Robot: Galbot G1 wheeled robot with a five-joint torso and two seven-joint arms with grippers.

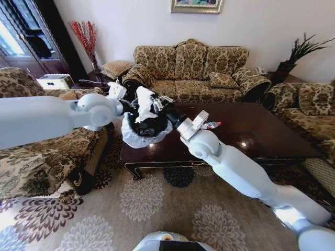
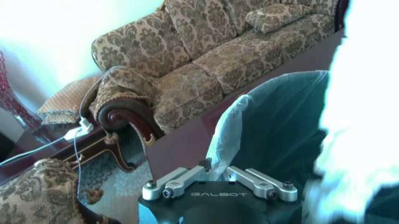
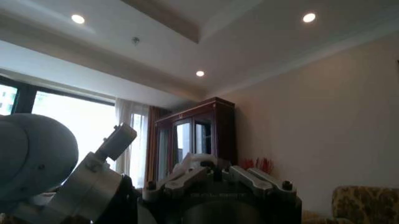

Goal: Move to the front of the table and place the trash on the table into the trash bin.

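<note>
The trash bin [image 1: 137, 137], dark with a whitish bag [image 2: 237, 126] over its rim, hangs above the left end of the table [image 1: 251, 130]. My left gripper [image 1: 127, 106] [image 2: 209, 164] is shut on the bin's left rim. From the right, my right gripper [image 1: 158, 106] [image 3: 203, 163] reaches over the bin's mouth, shut on a crumpled white paper [image 1: 145, 100] [image 3: 198, 160]. This paper also looms as a bright blur [image 2: 361, 121] in the left wrist view. A crushed clear bottle [image 1: 212, 125] with a red-blue label lies on the table, just right of the right forearm.
A patterned sofa [image 1: 193, 68] stands behind the table, armchairs sit at the left [image 1: 47, 157] and right [image 1: 309, 110]. A side table [image 1: 89, 83] with a cable is at the back left. Patterned carpet [image 1: 152, 204] lies in front of the table.
</note>
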